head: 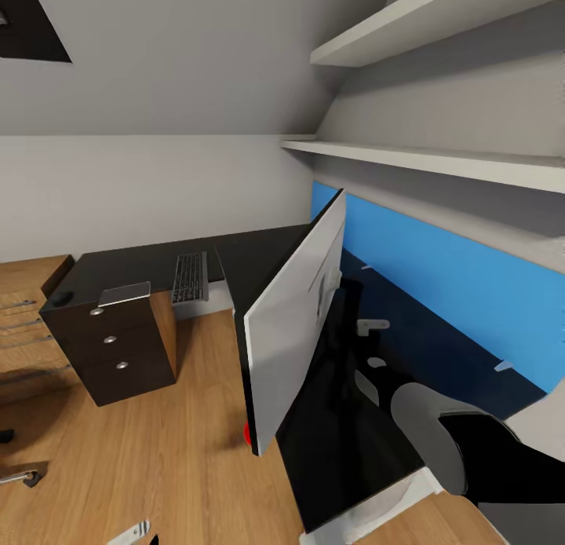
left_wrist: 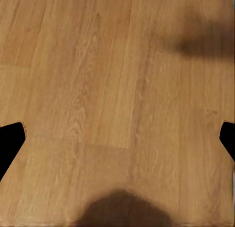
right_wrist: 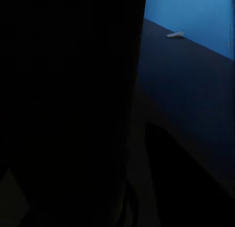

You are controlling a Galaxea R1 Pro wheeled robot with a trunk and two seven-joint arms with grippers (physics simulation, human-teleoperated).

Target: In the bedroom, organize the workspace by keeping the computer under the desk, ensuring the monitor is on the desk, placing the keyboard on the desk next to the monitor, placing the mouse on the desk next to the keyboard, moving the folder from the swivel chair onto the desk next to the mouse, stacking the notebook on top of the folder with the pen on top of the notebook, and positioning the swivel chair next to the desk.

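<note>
My right gripper holds the monitor (head: 294,325) over the glossy black desk (head: 259,254) with its white back towards me; its lower corner with the red dot juts past the desk's front edge. Further along the desk lie the keyboard (head: 190,278), the greyish notebook (head: 124,294) and the small black mouse (head: 61,298). My right arm (head: 479,451) reaches in behind the monitor, with its gripper at the white back. Dark shapes, the desk top (right_wrist: 186,104) and the blue back panel (right_wrist: 196,16) show in the right wrist view. My left gripper (left_wrist: 117,138) hangs open over bare wooden floor.
A black drawer unit (head: 118,349) stands under the desk's far end. Two white shelves (head: 439,160) hang above the blue back panel (head: 439,278). Chrome parts of the swivel chair's base (head: 20,474) show at the left edge, on the wooden floor (head: 173,451).
</note>
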